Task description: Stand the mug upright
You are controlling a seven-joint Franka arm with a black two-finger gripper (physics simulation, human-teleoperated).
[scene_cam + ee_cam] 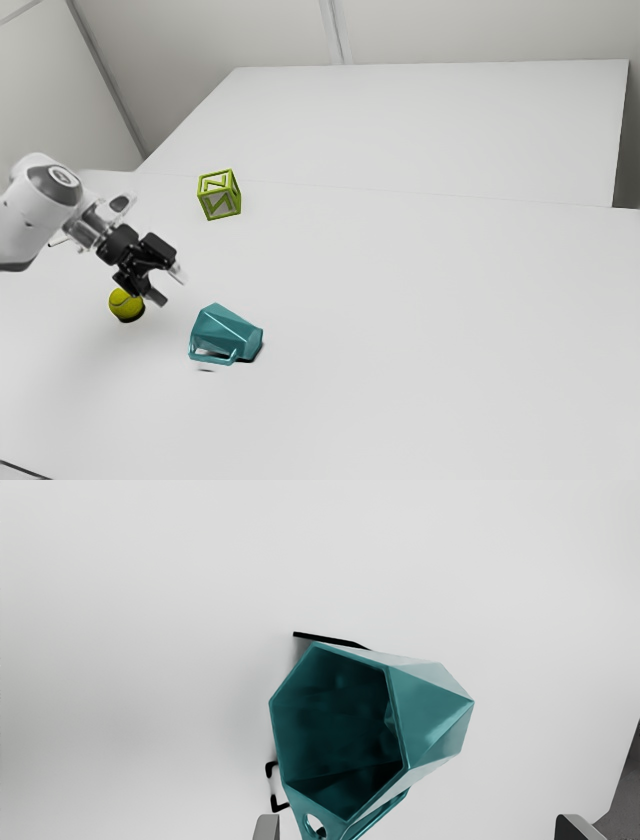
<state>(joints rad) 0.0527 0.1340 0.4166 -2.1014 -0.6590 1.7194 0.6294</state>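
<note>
My gripper (172, 286) is above the table on the exterior view's left, up and to the left of the teal mug (228, 332) there. The faceted mug lies on its side, its handle toward the exterior view's bottom and its base toward that view's right. In the wrist view the mug (430, 705) turns its dark open mouth toward the camera, with part of the handle near the bottom edge. The gripper (417, 827) has its two fingertips wide apart, and neither touches the mug.
A yellow-green ball (126, 304) rests beside the gripper in the exterior view, and a green letter block (219, 195) stands farther back. The white table (430, 330) stretches toward the exterior view's top, up to a large pale raised panel.
</note>
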